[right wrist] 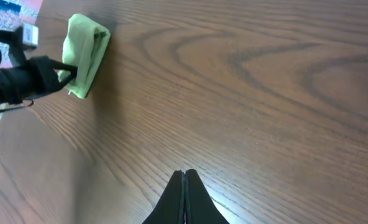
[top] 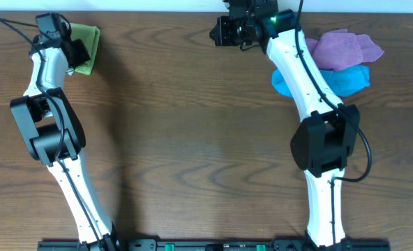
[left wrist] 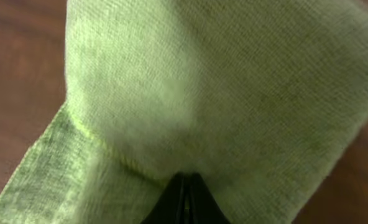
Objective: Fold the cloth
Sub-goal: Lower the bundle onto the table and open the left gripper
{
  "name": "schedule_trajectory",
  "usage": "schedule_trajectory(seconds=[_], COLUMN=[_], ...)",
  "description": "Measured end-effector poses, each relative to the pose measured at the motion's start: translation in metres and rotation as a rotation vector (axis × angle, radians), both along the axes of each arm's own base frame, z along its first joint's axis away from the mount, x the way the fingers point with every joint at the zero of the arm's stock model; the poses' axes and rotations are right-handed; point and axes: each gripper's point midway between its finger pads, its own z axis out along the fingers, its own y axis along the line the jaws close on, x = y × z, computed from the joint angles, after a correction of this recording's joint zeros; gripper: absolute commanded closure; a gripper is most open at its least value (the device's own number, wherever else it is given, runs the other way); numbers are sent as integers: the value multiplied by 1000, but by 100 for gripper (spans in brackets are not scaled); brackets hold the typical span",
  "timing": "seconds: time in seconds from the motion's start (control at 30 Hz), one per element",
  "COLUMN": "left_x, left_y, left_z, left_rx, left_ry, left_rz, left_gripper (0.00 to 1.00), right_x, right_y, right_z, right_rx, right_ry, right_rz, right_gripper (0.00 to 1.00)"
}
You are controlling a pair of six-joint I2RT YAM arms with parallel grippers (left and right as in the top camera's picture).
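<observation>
Observe the left gripper (left wrist: pixel 184 190) pinching the green cloth (left wrist: pixel 221 93). Well apart from the green cloth, your right gripper (right wrist: pixel 184 182) is pressed together.

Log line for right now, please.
left gripper: shut, tips at green cloth | right gripper: shut, over table | purple cloth, blue cloth: right side

Lime-green cloth (top: pixel 86 43), purple towel (top: pixel 346 47), bright blue towel (top: pixel 351 80), dark brown wood-grain table (top: pixel 192 139), white-and-black arms (top: pixel 317 84).
</observation>
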Motion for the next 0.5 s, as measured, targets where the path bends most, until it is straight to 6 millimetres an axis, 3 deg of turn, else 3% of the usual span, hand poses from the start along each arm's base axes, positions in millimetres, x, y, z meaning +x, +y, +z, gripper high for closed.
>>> schedule_trajectory(seconds=[0.17, 0.5], left_x=[-15, -25], left_y=[-1, -4], left_z=[-6, -4], left_rx=[5, -8], left_ry=[77, 116], left_rz=[2, -7], left_gripper=[94, 94], right_x=[2, 3], right_y=[1, 1], right_z=[2, 3], right_rx=[5, 4], right_ry=[-14, -18], right_rz=[1, 2], right_gripper=[99, 98])
